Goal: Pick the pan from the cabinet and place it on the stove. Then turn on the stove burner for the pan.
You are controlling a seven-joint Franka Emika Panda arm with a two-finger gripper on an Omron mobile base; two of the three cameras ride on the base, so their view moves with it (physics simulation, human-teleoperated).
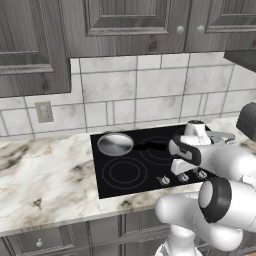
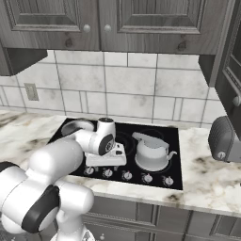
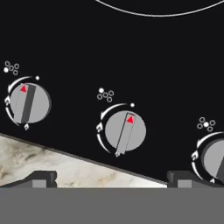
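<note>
- The gripper [image 3: 111, 178] hangs low over the front edge of the stove [image 3: 131, 48], its two dark fingertips [image 3: 41, 178] spread as wide as they go, with nothing between them.
- Between the tips and just beyond them sits the middle knob [image 3: 125, 131], a round silver dial with a dark bar and a small red mark at its far end; the tips are not touching it.
- Off to one side of the gripper is a second knob [image 3: 28, 103] of the same kind, and on the other side a third knob [image 3: 216, 158] is cut by the picture edge.
- Under the tips runs the marble counter [image 3: 65, 164], meeting the black glass in a slanted line.
- From the left base view, the pan [image 1: 115, 144] lies on the far left ring of the stove, beyond the gripper and away to its left, well apart from it; its dark handle points toward the arm.
- The kettle [image 2: 151, 151] stands on the stove to the right of the gripper, near but apart.
- The cabinet [image 2: 101, 21] hangs on the wall above and beyond the gripper, both doors closed.
- A toaster [image 2: 221, 140] sits on the counter far to the right, past the kettle.
- An outlet [image 1: 44, 112] is set in the tiled wall far to the left.
</note>
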